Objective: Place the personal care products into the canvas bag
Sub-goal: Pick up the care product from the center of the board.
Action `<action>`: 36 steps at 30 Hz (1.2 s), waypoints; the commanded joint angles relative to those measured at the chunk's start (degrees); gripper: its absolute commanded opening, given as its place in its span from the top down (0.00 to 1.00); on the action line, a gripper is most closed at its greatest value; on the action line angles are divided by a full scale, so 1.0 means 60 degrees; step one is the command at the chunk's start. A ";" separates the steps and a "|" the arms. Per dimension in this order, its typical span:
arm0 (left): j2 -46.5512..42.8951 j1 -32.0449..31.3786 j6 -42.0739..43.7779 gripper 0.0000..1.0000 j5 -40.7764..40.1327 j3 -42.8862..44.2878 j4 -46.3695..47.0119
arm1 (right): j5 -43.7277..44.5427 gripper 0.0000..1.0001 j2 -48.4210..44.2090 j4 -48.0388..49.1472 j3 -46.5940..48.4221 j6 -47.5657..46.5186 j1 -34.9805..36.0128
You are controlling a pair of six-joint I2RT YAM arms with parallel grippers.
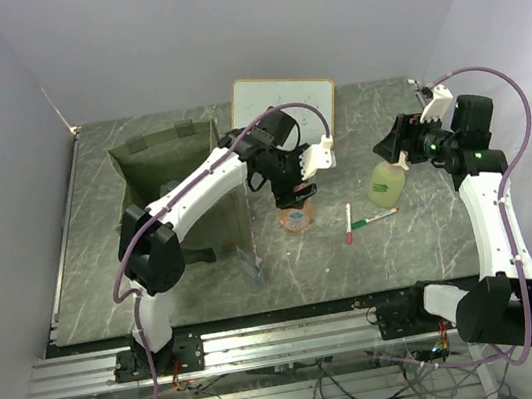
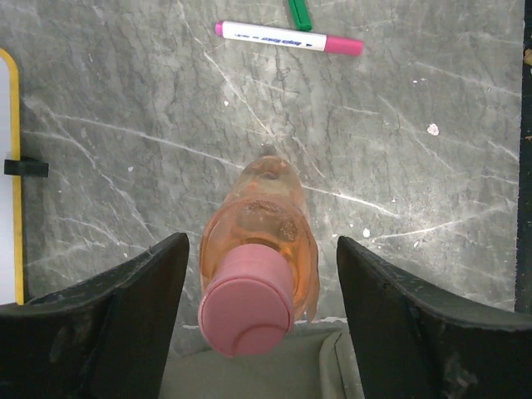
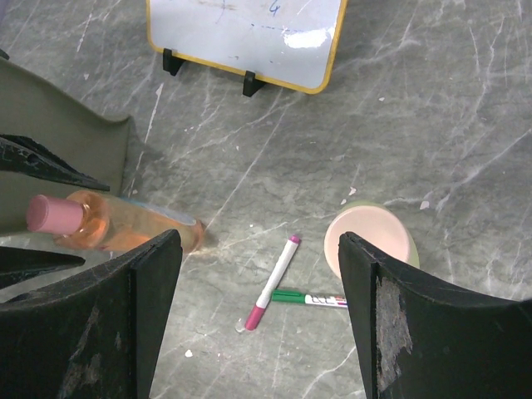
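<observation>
Left gripper (image 2: 262,248): open, one finger on each side of the orange bottle (image 3: 125,224), not touching it.
Orange bottle: upright on the table (image 1: 106,275), just right of the canvas bag (image 1: 154,162), pink cap on top.
Right gripper (image 3: 259,237): open and empty, above the yellow-green bottle (image 1: 385,184).
Yellow-green bottle: upright, right of two marker pens (image 1: 349,224).

Propped whiteboard (image 3: 245,33), red marker (image 3: 273,283) beside green marker (image 3: 309,298)

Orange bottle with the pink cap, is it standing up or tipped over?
Standing up. The orange bottle stands upright on the table, its pink cap pointing up.
</observation>
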 commanded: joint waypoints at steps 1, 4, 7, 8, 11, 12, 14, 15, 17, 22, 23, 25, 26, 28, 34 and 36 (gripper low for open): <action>-0.0404 0.0109 0.0069 0.16 0.0554 0.0021 0.0389 | -0.0013 0.24 -0.0164 0.0148 -0.0090 -0.0050 -0.0083; -0.0353 0.0198 0.0098 0.11 0.0672 0.0020 0.0454 | -0.0013 0.24 -0.0185 0.0126 -0.0094 -0.0046 -0.0083; -0.0383 0.0275 0.0187 0.10 0.0790 -0.0183 0.0628 | 0.0000 0.24 -0.0161 0.0115 -0.0045 -0.0071 -0.0083; -0.0400 0.0304 0.0197 0.10 0.0843 -0.0257 0.0692 | 0.0003 0.24 -0.0141 0.0095 -0.0018 -0.0085 -0.0083; -0.0471 0.0460 0.0175 0.08 0.0983 -0.0558 0.0976 | 0.0011 0.24 -0.0101 0.0083 0.0058 -0.0093 -0.0083; -0.0490 0.0514 0.0276 0.08 0.1044 -0.0677 0.1021 | 0.0004 0.24 -0.0071 0.0073 0.0074 -0.0093 -0.0083; -0.0542 0.0572 0.0456 0.08 0.1116 -0.0866 0.1086 | 0.0017 0.24 -0.0032 0.0059 0.0120 -0.0101 -0.0083; -0.0591 0.0597 0.0516 0.08 0.1165 -0.1001 0.1161 | 0.0018 0.24 -0.0026 0.0052 0.0129 -0.0107 -0.0083; -0.0747 0.0595 0.0536 0.08 0.1263 -0.1343 0.1461 | 0.0018 0.24 0.0014 0.0039 0.0168 -0.0095 -0.0083; -0.0871 0.0645 0.0410 0.09 0.1538 -0.1653 0.1912 | 0.0018 0.24 0.0134 0.0000 0.0268 -0.0123 -0.0083; -0.0833 0.0652 0.0402 0.09 0.1575 -0.1618 0.1913 | 0.0018 0.24 0.0165 0.0002 0.0285 -0.0123 -0.0083; -0.0827 0.0681 0.0390 0.10 0.1656 -0.1594 0.1997 | 0.0004 0.24 0.0205 0.0008 0.0302 -0.0123 -0.0083; -0.0843 0.0690 0.0352 0.10 0.1690 -0.1618 0.2108 | 0.0004 0.24 0.0223 0.0022 0.0311 -0.0123 -0.0085; -0.0864 0.0697 0.0241 0.10 0.1701 -0.1640 0.2293 | 0.0011 0.24 0.0249 0.0033 0.0304 -0.0123 -0.0083; -0.0752 0.0704 0.0264 0.18 0.1896 -0.1576 0.2226 | 0.0029 0.24 0.0239 0.0035 0.0244 -0.0148 -0.0083; -0.0703 0.0698 0.0323 0.21 0.1948 -0.1571 0.2167 | 0.0033 0.24 0.0245 0.0061 0.0222 -0.0152 -0.0083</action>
